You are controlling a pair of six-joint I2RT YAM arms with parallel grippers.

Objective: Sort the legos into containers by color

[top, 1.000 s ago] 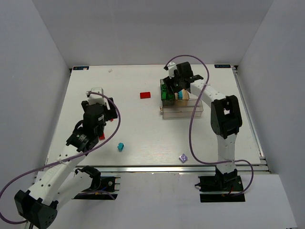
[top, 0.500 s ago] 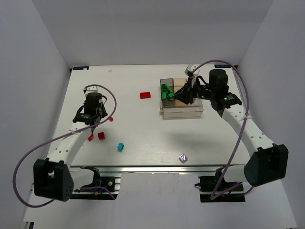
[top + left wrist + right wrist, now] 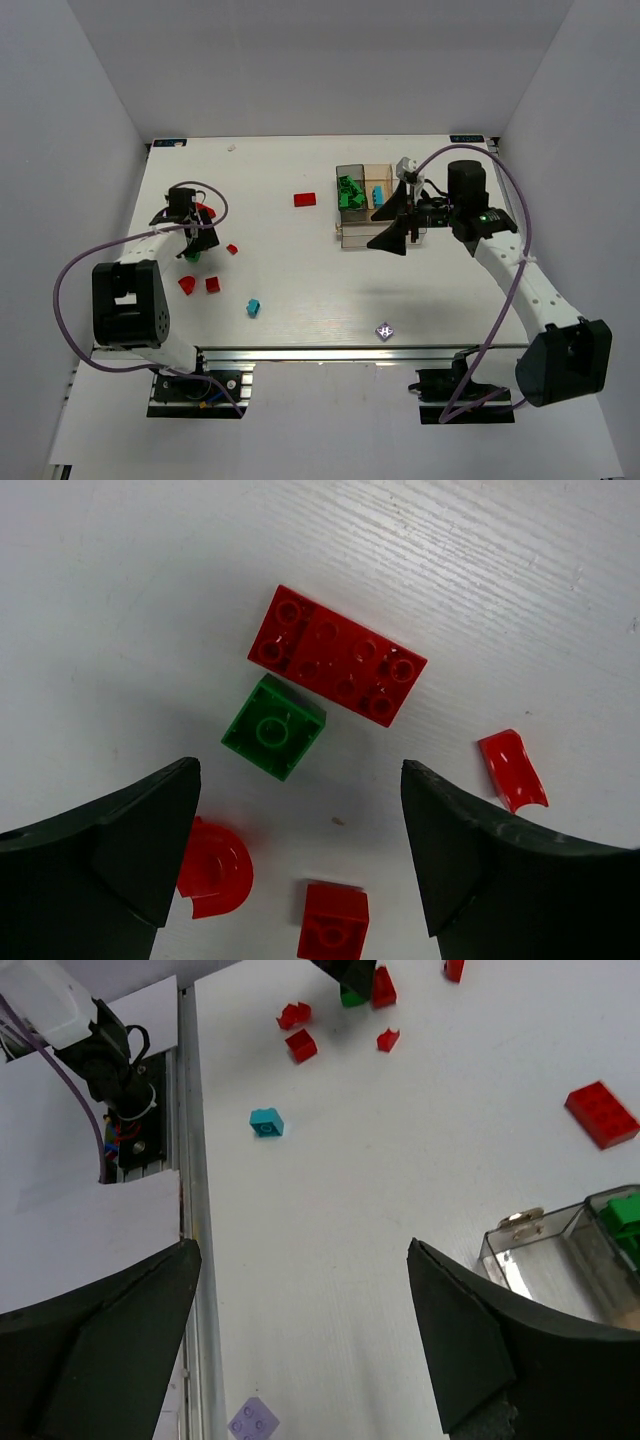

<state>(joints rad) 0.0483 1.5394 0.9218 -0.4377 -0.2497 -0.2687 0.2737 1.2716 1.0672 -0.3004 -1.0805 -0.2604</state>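
1. Looking through the left wrist camera, you see the left gripper (image 3: 300, 780) spread wide, with nothing between its fingers.
2. A red curved piece (image 3: 215, 868) lies right against its left finger, and a small red square brick (image 3: 332, 933) sits in the gap, back toward the wrist.
3. Just ahead of the fingertips is a green brick (image 3: 273, 727), hollow side up, untouched. A long red brick (image 3: 337, 669) lies just beyond it, and a red sloped piece (image 3: 511, 770) lies near the right finger.
4. Your right gripper (image 3: 302, 1250) is likewise released, holding nothing above the table.
5. A purple piece (image 3: 254, 1422) lies nearest, by its left finger. A cyan brick (image 3: 266, 1121) sits well ahead, and a second long red brick (image 3: 601, 1114) lies far off to the right.
6. The tray (image 3: 545, 1250) is just off its right finger, with green legos (image 3: 350, 192) in the smoky compartment and a cyan lego (image 3: 379, 192) in the tan one.
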